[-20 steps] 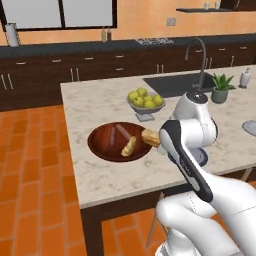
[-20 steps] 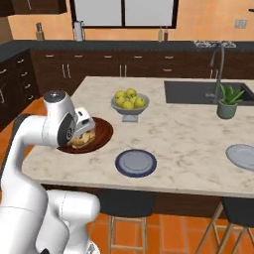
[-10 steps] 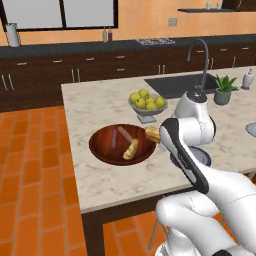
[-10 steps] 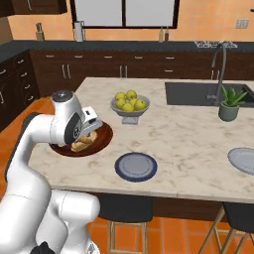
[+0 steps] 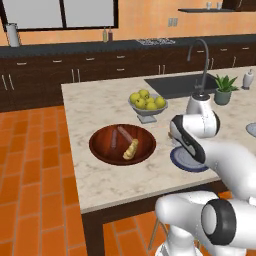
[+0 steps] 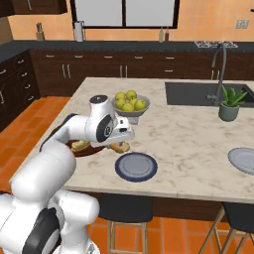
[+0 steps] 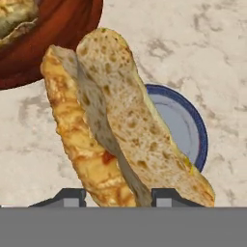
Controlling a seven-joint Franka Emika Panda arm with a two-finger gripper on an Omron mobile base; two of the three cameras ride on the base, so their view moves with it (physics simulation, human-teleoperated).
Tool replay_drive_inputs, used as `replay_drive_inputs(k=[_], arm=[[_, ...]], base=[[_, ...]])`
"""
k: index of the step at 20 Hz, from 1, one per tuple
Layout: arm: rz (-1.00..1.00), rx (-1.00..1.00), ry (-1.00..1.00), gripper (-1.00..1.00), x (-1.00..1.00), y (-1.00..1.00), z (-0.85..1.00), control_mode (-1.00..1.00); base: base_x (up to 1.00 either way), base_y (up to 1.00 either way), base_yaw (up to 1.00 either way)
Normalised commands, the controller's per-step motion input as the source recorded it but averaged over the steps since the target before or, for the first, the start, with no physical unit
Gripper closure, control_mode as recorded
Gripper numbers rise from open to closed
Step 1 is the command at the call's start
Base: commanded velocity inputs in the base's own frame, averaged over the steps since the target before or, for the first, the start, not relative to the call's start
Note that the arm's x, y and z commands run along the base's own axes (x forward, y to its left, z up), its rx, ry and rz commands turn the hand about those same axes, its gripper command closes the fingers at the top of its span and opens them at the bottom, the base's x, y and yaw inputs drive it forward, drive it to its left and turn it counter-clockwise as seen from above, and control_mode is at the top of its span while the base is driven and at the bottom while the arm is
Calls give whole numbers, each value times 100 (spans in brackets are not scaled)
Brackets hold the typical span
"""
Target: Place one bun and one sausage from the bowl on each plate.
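My gripper is shut on a split tan bun, held up above the counter. Under and behind the bun lies the navy-rimmed plate, bare. In the right base view the gripper hangs with the bun just beyond that plate, between it and the wooden bowl. The bowl holds another bun and two reddish sausages. The paler plate lies far to the right.
A grey pedestal bowl of yellow-green apples stands just behind the gripper. A sink with a tall faucet and a potted plant are at the back right. Bare marble counter stretches between the two plates.
The arm has carried the bun to the right, from over the wooden bowl to the edge of the navy-rimmed plate. The grip has stayed the same.
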Motion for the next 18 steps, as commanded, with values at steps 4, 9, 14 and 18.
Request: replay_drive_inputs(k=[4,9,14,18], arm=[[-28,0,3,100,12,-84,-61,-100],[-2,13,-1,100,1,-36,-50,-100],[0,6,0,100,9,-33,-20,-100],[0,0,0,100,23,-11,-15,-100]], base=[[0,0,0],[0,0,0],[0,0,0],[0,0,0]])
